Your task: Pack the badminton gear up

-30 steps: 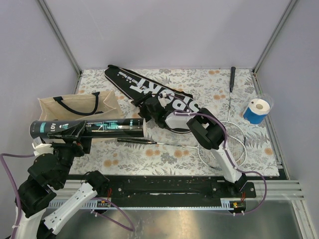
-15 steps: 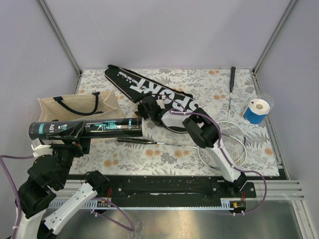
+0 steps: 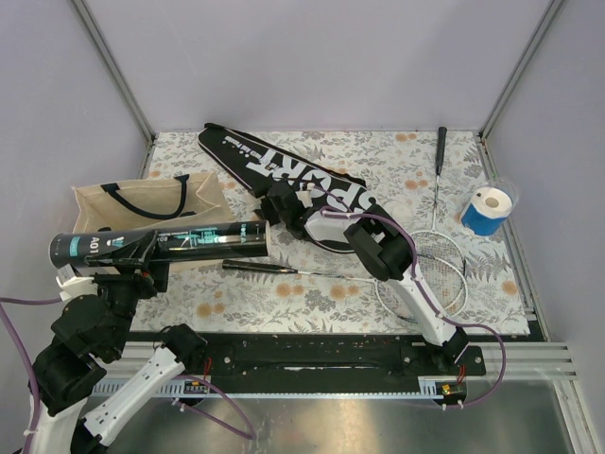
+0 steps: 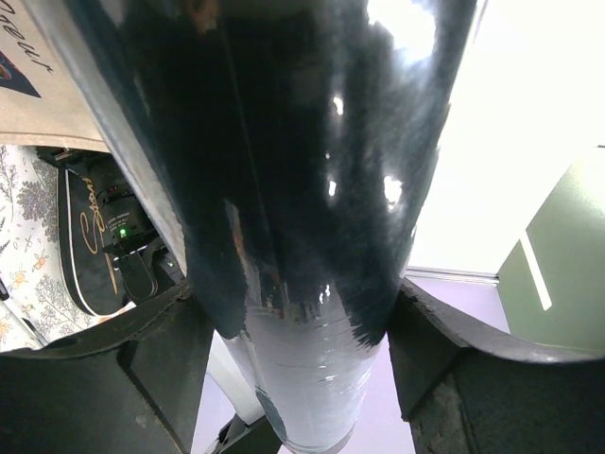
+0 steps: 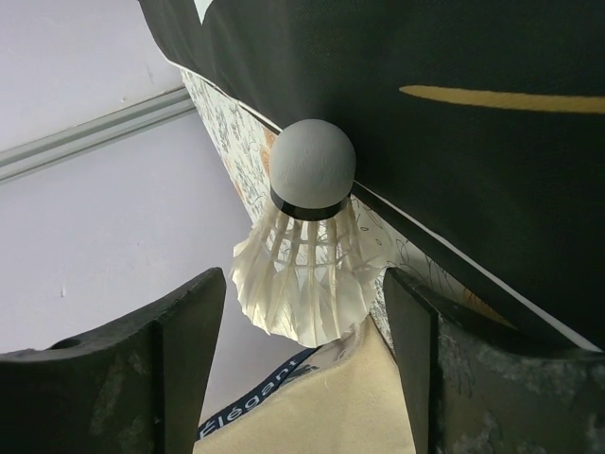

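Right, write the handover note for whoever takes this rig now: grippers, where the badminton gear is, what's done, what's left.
Left gripper: shut on the black tube, held level off the table by the tote bag.
Right gripper: open, fingers either side of a shuttlecock at the edge of the cover; no grip confirmed.
Racket: on the table at right, outside the cover.
Done: nothing visibly packed.
Left: probably grip the shuttlecock and put it into the tube, then put the racket into the cover.
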Robot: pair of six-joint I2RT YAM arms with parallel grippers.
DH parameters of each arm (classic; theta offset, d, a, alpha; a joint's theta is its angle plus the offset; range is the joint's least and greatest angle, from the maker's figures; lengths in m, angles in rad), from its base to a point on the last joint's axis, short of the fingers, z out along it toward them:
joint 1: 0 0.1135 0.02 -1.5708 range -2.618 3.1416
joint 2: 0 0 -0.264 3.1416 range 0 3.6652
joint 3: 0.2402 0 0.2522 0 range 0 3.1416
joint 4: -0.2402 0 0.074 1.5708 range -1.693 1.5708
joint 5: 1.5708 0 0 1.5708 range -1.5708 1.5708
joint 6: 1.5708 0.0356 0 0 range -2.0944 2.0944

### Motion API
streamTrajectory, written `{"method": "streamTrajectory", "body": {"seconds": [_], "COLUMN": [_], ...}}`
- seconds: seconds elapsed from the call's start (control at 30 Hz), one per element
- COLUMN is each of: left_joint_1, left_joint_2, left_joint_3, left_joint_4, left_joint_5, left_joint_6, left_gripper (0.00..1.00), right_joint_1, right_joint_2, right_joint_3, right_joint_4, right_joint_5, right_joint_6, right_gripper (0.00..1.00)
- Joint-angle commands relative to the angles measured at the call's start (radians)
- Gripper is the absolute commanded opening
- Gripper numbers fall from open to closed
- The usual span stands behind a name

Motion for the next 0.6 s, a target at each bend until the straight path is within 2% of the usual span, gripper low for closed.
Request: {"method": "streamTrajectory", "body": {"seconds": [0.0, 0.17, 0.33, 0.47, 0.57], "left_joint_1": [-0.001, -0.002, -0.001, -0.002, -0.004], "left_joint_2": [-0.007, -0.005, 0.000, 0.000, 0.000], "left_joint_3": [0.014, 0.021, 0.029, 0.027, 0.030], "left_joint_4": [0.042, 0.034, 0.033, 0.030, 0.031], "left_joint_5": [-0.035, -0.039, -0.041, -0.048, -0.045], "left_joint_6": [0.009, 0.008, 0.014, 0.014, 0.011], "left_gripper": [0.21, 0.21, 0.21, 0.21, 0.21], "right_joint_1": [-0.006, -0.008, -0.006, -0.006, -0.006], "right_joint_2": [-0.004, -0.047, -0.103, -0.198, -0.310], "right_joint_3": [-0.012, -0.070, -0.139, -0.274, -0.381], "right_joint_4": [0.014, 0.069, 0.132, 0.203, 0.184], "right_joint_5": [0.034, 0.042, 0.037, 0.031, 0.001], "right_joint_6": [-0.017, -0.049, -0.108, -0.166, -0.258], "right_gripper": [0.75, 0.66, 0.62, 0.58, 0.57]}}
